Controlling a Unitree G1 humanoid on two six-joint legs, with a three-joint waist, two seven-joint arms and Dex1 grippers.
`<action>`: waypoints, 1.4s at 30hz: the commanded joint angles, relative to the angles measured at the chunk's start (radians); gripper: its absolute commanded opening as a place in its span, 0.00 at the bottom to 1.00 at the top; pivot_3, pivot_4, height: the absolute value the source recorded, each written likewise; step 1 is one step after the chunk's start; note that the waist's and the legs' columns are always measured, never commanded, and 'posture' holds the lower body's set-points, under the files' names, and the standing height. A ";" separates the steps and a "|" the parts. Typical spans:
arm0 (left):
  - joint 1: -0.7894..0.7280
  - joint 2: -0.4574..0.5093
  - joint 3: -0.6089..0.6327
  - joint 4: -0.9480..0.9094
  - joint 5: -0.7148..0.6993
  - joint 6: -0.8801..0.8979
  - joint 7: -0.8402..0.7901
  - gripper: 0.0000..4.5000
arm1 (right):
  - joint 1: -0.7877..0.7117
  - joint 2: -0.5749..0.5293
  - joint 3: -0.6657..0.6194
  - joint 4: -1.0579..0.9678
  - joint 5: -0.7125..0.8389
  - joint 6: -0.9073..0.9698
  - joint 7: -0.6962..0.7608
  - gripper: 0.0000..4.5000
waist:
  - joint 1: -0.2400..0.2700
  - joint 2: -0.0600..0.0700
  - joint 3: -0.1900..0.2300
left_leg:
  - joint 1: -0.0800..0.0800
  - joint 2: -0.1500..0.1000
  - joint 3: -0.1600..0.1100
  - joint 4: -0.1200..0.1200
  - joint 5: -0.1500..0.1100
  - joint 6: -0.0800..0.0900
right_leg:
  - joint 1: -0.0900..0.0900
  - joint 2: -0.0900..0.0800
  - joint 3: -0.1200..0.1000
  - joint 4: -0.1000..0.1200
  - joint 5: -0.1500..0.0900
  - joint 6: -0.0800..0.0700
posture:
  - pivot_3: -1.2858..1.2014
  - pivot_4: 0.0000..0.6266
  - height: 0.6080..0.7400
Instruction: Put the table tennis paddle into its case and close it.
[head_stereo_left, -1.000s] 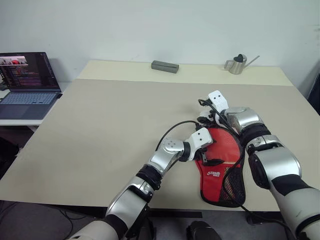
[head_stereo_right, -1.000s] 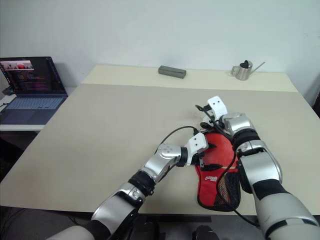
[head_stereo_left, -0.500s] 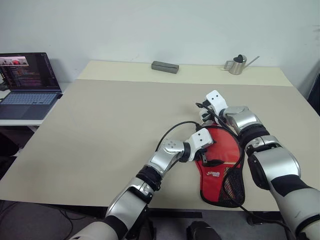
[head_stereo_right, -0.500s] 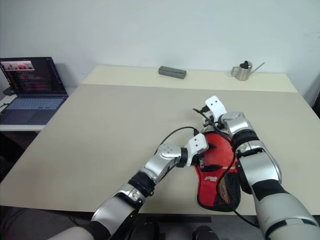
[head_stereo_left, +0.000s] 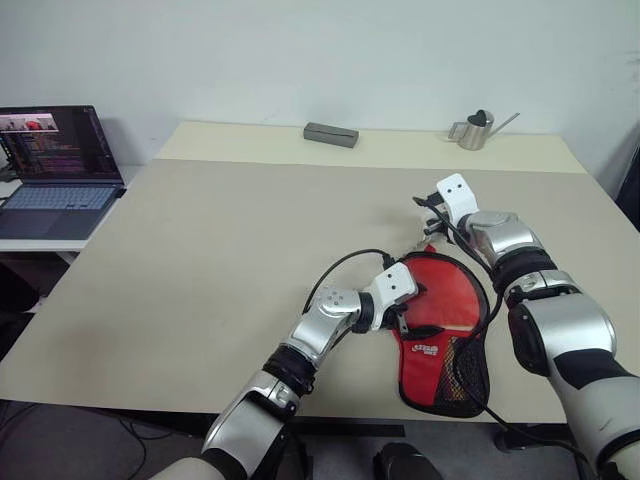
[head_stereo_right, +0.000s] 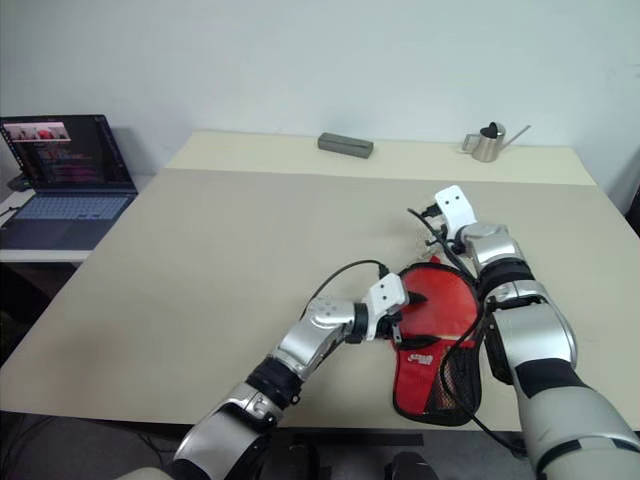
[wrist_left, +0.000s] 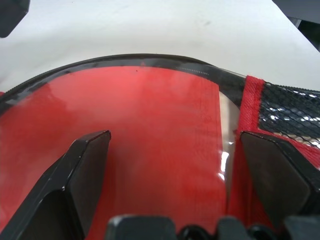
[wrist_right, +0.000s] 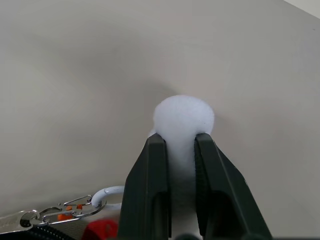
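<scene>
Lengthwise, running twelve to six: case (head_stereo_left: 445, 300); at nine, left gripper (wrist_left: 172, 165) spread open; at twelve, right gripper (wrist_right: 180, 145) pinching white puff (wrist_right: 183, 115).

table (head_stereo_left: 220, 240) left bare (case (head_stereo_left: 445, 310) right)

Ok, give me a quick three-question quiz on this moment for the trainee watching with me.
1. True or false: the left gripper is shut.
2. What lies under the left gripper? A the case; B the laptop; C the watering can.
3. What is pinched in the right gripper?

Key: 1 false, it stands wide open. 2 A. 3 a small white fluffy puff.
</scene>
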 joint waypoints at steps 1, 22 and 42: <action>0.057 0.017 -0.048 0.045 0.030 0.072 -0.014 1.00 | 0.002 -0.037 -0.014 -0.039 0.000 -0.013 0.002 0.05 | 0.001 0.000 0.000 | 0.000 0.000 0.000 0.000 0.000 0.000 | 0.000 0.000 0.000 0.000 0.000 0.000 | 0.52 0.24 1.00; -0.036 -0.006 -0.053 0.165 0.074 0.056 0.076 1.00 | 0.303 -0.287 -0.048 -0.523 0.041 0.244 0.165 0.05 | 0.008 0.000 0.000 | 0.002 -0.003 -0.002 0.003 0.001 0.001 | 0.005 -0.002 0.000 -0.002 0.001 0.002 | 0.52 0.24 1.00; -0.062 -0.042 -0.064 0.233 0.079 0.030 0.088 1.00 | 0.733 -0.597 -0.111 -1.055 0.212 0.531 0.424 0.04 | 0.010 -0.001 0.000 | 0.001 -0.016 -0.005 0.001 0.004 0.009 | 0.006 -0.015 -0.001 -0.004 0.001 0.009 | 0.52 0.24 1.00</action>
